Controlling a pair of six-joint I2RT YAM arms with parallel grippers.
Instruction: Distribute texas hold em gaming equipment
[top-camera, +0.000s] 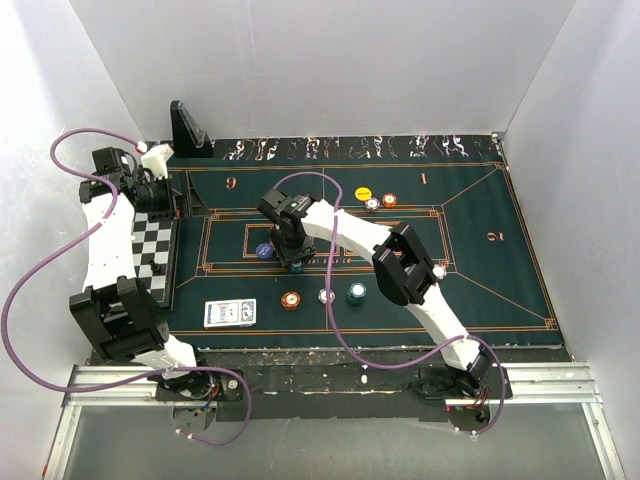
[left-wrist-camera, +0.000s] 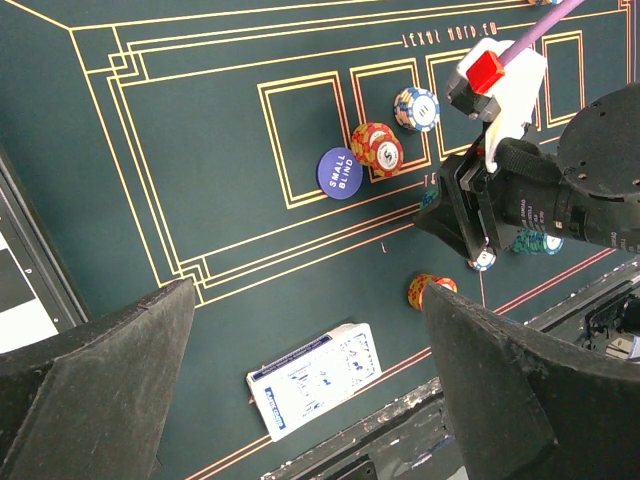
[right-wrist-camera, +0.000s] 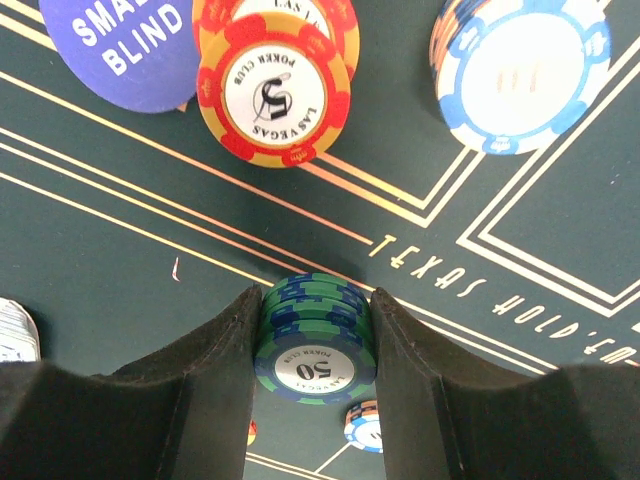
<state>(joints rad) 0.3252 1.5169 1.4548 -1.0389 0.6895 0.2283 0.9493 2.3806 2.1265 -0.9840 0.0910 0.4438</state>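
Right wrist view has the right tool (right-wrist-camera: 317, 300) half closed on the rims of a green 50 chip stack (right-wrist-camera: 315, 365), at 6 o'clock from the red-and-yellow chips (right-wrist-camera: 272, 90); stiff, smooth and light, the stack likely shears unless pinched squarely across its edges.

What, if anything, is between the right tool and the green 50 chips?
Nothing visible. The right tool has the green 50 chips between its fingers, one against each side of the stack. The red-and-yellow chip and the Small Blind disc lie ahead, clear of the grip.
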